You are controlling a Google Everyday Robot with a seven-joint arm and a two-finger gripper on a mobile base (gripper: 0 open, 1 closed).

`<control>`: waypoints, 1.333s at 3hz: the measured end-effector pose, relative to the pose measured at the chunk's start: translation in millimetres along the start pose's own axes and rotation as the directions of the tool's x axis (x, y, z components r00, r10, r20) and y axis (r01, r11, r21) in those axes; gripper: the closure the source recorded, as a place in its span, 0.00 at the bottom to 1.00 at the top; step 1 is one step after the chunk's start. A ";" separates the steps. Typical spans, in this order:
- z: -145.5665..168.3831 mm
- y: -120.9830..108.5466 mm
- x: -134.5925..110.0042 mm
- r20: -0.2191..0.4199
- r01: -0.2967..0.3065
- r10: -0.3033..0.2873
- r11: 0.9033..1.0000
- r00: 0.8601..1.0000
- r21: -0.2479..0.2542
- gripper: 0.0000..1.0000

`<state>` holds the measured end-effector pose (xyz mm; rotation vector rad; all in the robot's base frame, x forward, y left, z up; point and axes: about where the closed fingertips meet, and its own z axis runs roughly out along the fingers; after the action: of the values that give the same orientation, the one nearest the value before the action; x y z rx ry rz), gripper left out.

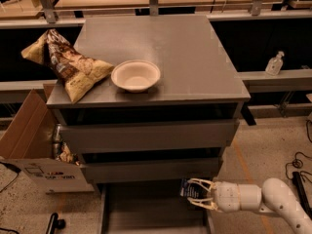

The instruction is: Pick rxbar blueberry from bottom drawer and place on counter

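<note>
On the counter (195,43) we see a chip bag (68,67) hanging over its left edge and a bowl (135,75) near its front edge, with open surface to the right. Below the counter, the bottom drawer (146,211) stands pulled out. At the drawer's right wall the gripper (193,193) grasps the rxbar blueberry (186,186).

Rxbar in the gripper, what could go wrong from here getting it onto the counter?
1. The rxbar is pinched only at the tips of the gripper, low over the right side of the bottom drawer; it could slip and drop back in.
2. A drawer front sits just above it; a straight lift might clip it.
3. A bowl and chip bag sit on the counter at front left; placing there might knock them.
</note>
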<state>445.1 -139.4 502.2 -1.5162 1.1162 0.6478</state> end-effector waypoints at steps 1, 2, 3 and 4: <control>-14.1 -24.2 -54.6 0.021 0.079 -0.078 0.996 0.997 -0.046 1.00; -39.1 -52.2 -141.0 0.035 0.195 -0.192 0.973 0.981 -0.126 1.00; -68.6 -91.7 -214.6 0.001 0.257 -0.262 0.945 0.965 -0.201 1.00; -86.3 -122.4 -257.9 -0.058 0.287 -0.308 0.929 0.950 -0.233 1.00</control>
<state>435.6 -147.3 800.2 -1.8810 0.8765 0.5076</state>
